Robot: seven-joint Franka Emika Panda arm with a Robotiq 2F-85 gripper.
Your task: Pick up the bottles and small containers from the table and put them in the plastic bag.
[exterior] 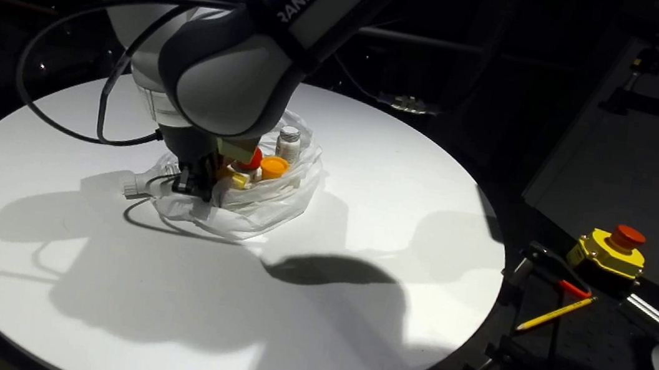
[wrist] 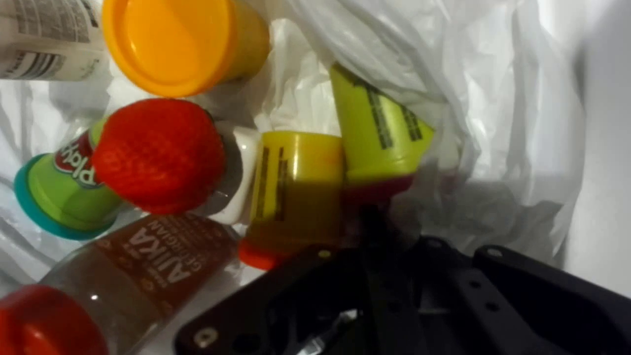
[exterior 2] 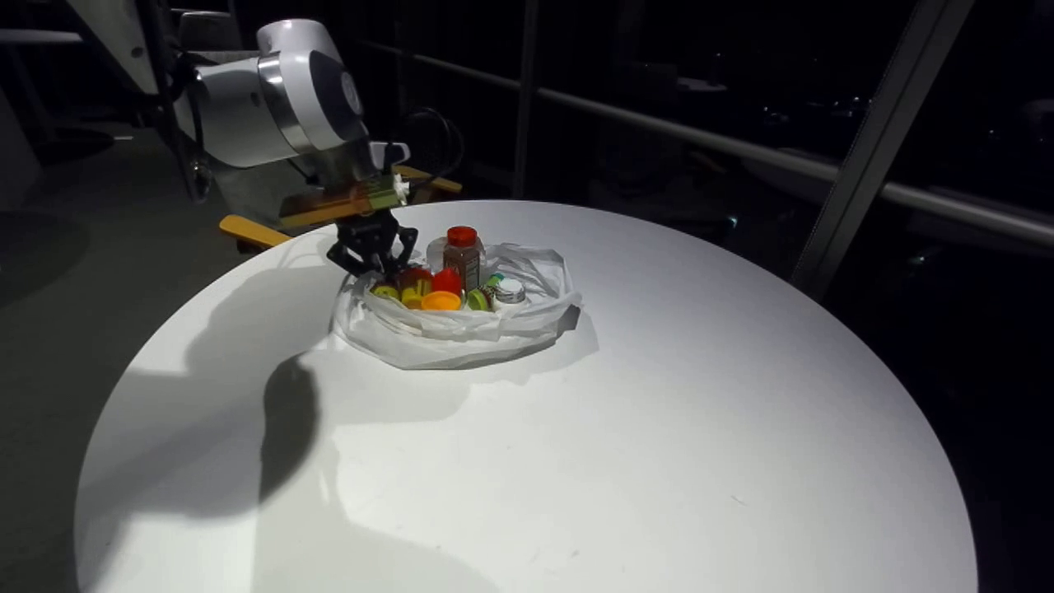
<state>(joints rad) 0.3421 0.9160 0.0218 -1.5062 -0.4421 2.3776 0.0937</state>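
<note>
On the round white table [exterior 2: 659, 461], the thin whitish plastic bag [exterior 2: 461, 350] lies spread, holding several items. A red-capped bottle [exterior 2: 463, 263] stands out, along with a white bottle [exterior: 289, 142]. From above I see an orange-lidded pot [wrist: 170, 47], a teal-lidded green pot [wrist: 69, 187], a red bumpy ball-like item [wrist: 160, 155], a yellow pot [wrist: 298, 182] and a lime pot [wrist: 379, 125]. My gripper [wrist: 400, 229] points down at the bag's rim, beside the lime pot's dark red lid. Its fingers look closed on bunched film; the tips are dark.
A white ribbed cap [exterior: 129, 185] shows at the bag's edge beyond the gripper. Black cables [exterior: 39, 42] loop from the arm over the table. Beside the table, a dark bench holds a yellow box with a red button [exterior: 610, 254] and a pencil [exterior: 555, 314].
</note>
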